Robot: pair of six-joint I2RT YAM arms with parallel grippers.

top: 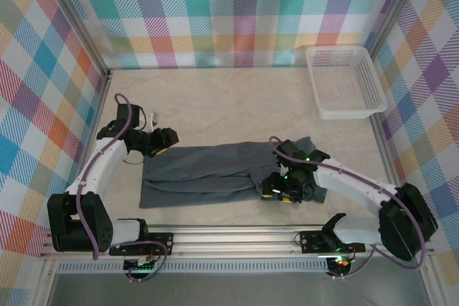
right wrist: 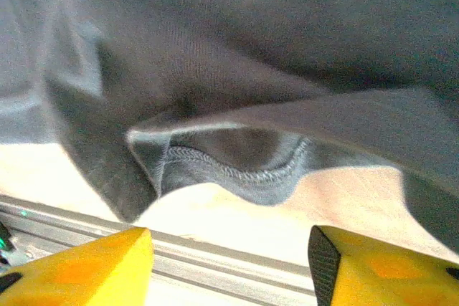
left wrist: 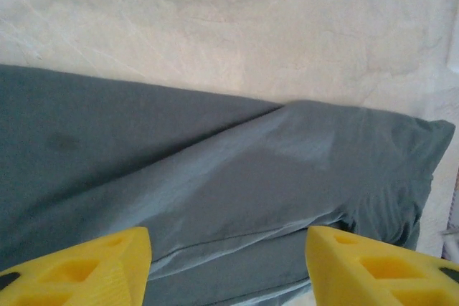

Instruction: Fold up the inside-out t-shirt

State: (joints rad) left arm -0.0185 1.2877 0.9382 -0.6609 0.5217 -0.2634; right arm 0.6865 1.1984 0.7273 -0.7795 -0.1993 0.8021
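Grey t-shirt [top: 208, 170] spread btw arms | L claw [top: 169, 141] released, at left edge | R claw [top: 278, 191] released, elbow bent, over right end

Soft, even light from overhead, so the t-shirt [top: 215, 170] casts hardly a shadow on the table [top: 215, 98]. Below its hem, close up, the pale surface blows out white; cloth nearest the lens looks blurred

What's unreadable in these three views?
- Top view: right end of the dark slate-grey soft t-shirt, covered by the right tool.
- Top view: seams too small to tell inside-out.
- Right wrist view: upper fabric blurred, too close.
- Left wrist view: shirt cut off at left edge.
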